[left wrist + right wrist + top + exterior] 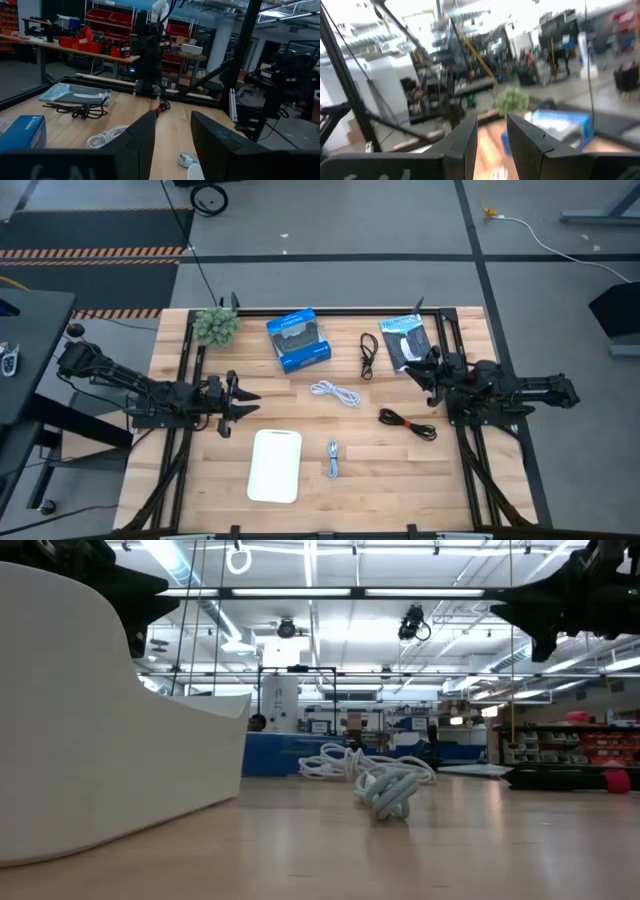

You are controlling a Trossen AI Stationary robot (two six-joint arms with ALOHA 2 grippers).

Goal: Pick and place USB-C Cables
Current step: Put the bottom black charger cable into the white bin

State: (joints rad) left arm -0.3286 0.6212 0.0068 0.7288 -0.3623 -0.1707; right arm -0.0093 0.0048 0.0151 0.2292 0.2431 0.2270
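High view: the surface (200,480) is pale wood planking, bordered by a dark metal frame. Four cable bundles lie on it, well apart from one another. The white cable (336,392) is a loose glossy coil at centre frame. The black cable (368,356) is a thin folded loop above and right of it, between the blue box (298,340) and the dark flat packet (407,341). The black cable with red tie (407,423) lies stretched out at right of centre, just below the right claw. The bluish-grey cable (333,458) is a narrow upright bundle at lower centre, beside a smooth white rounded tray (275,465).

A small tuft-like green plant (215,326) sits at the upper left of the surface.

The left claw (243,405) hangs at left of centre, fingers spread, nothing between them. The right claw (420,373) sits at right, over the lower edge of the packet; its wrist view shows its fingers (465,140) parted with nothing between them.

Low view: the tray's curved white wall fills the left of the frame and hides that side of the surface. The bluish-grey cable shows as a knotted heap at centre, with the white coil behind it. The black bundles are hard to make out here.

The right wrist view is blurred; only the green plant and the blue box can be recognised.
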